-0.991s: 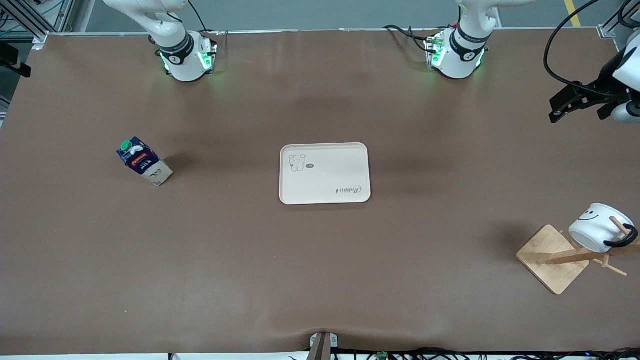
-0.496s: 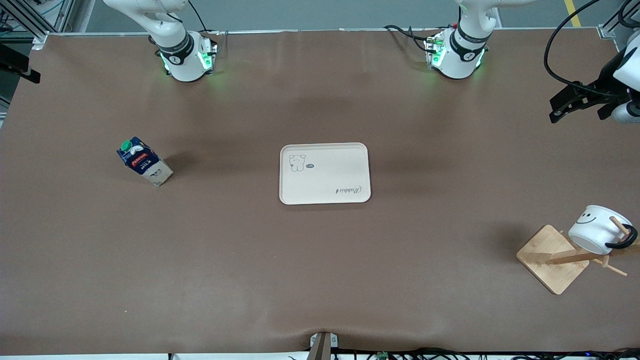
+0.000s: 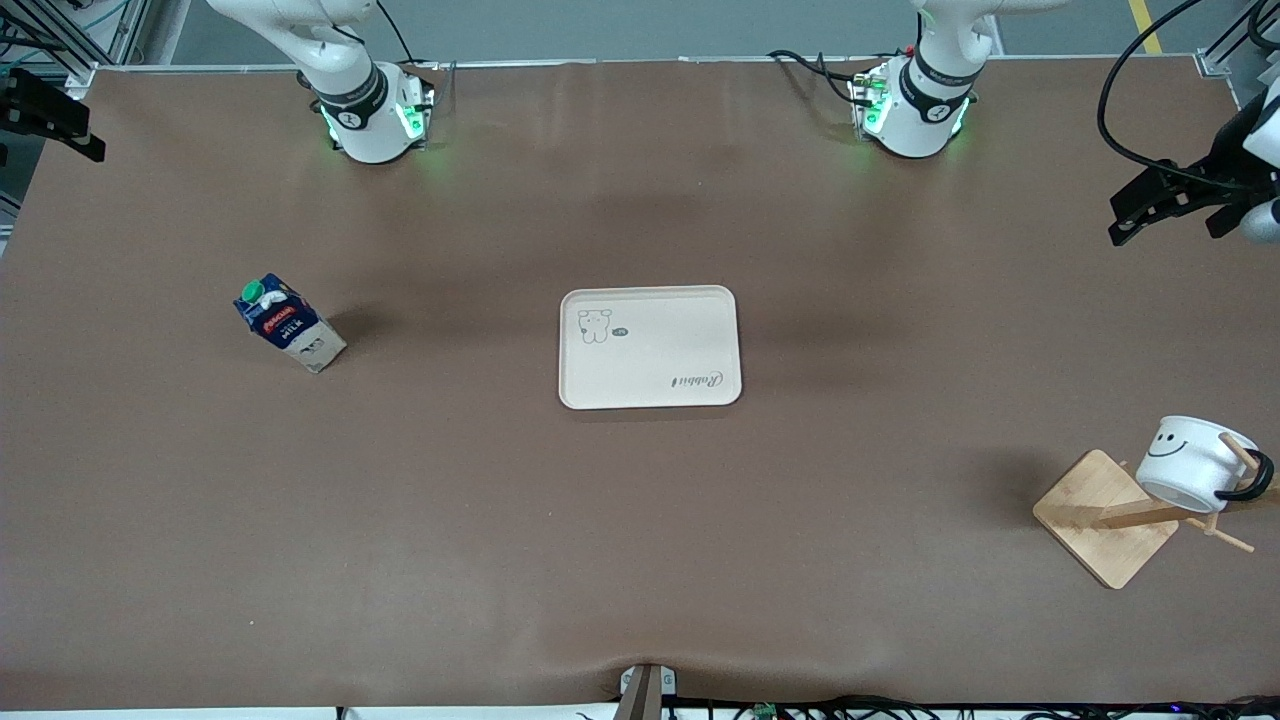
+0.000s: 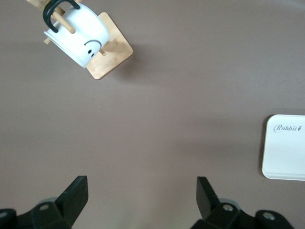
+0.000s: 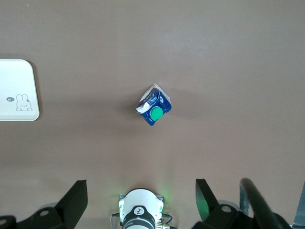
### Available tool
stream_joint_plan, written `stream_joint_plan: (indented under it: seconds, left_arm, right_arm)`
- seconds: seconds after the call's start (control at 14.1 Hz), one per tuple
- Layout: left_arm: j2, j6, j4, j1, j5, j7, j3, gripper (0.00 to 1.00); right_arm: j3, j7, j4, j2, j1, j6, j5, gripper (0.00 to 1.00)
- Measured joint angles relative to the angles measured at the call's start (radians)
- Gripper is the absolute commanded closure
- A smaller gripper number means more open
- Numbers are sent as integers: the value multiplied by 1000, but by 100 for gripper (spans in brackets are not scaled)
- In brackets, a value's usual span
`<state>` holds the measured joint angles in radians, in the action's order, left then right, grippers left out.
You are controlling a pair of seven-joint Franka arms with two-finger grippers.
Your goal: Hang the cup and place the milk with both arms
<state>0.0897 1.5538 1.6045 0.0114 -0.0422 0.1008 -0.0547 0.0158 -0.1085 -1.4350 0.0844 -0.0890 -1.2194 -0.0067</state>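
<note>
Milk stands upright on the brown table toward the right arm's end, green cap up, well apart from everything else; in my right wrist view it sits alone w/ bare table all round it. Right gripper is up in the air over the table edge at that same end, high above the milk, and from its wrist cam I see both fingers spread wide, nothing between them. Mid-table I've got the cream tray lying flat, a small rabbit drawing in one corner, nothing on it. Toward the left arm's end, nearer the front cam than the tray, the cup hangs by its black handle on a peg of the wooden rack, tilted, smiley face showing; same thing in my left wrist view, cup on the peg over the rack's square base. Left gripper is in the air over the table edge at that end, well apart from the cup, fingers spread wide & holding nothing.
</note>
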Motion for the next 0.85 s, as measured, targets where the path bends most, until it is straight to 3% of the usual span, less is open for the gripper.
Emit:
stream_joint_plan:
  seconds: [0.85]
  left_arm:
    - [0, -32, -8, 3, 1, 0, -5, 0]
  right_arm:
    - [0, 0, -15, 0, -4, 12, 0, 0]
